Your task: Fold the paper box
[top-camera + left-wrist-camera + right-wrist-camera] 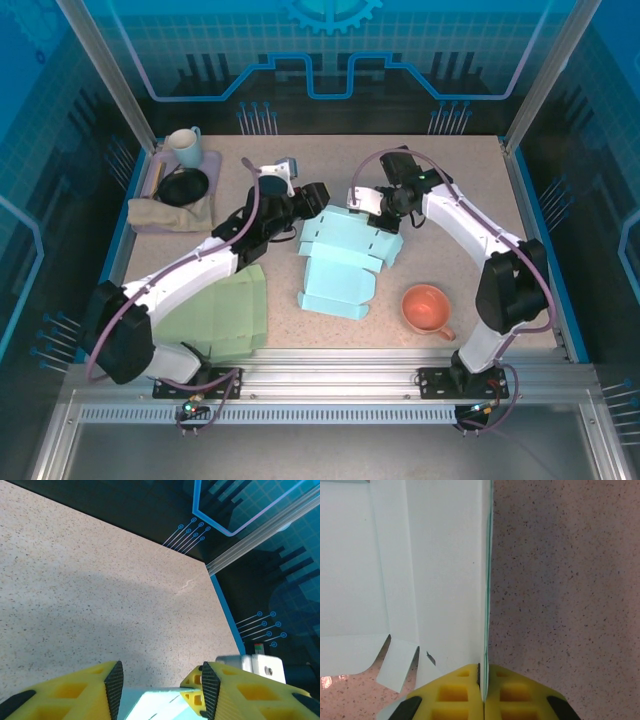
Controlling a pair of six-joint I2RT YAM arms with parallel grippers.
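Observation:
The light blue paper box (340,265) lies partly unfolded in the middle of the table, its flaps spread out. At its far edge my right gripper (372,203) is shut on a raised panel; in the right wrist view the yellow fingertips (484,672) pinch the thin upright edge of the paper box (420,570). From the far left my left gripper (316,200) reaches the same end. In the left wrist view its black pads (114,680) stand well apart, so the left gripper (160,685) is open, with a pale blue edge of the box (155,705) low between them.
A purple tray (215,160) at the back left carries a pale mug (186,146) and a black bowl (184,187), with a beige cloth (165,213) beside it. A green sheet (225,315) lies front left. An orange cup (427,308) stands front right.

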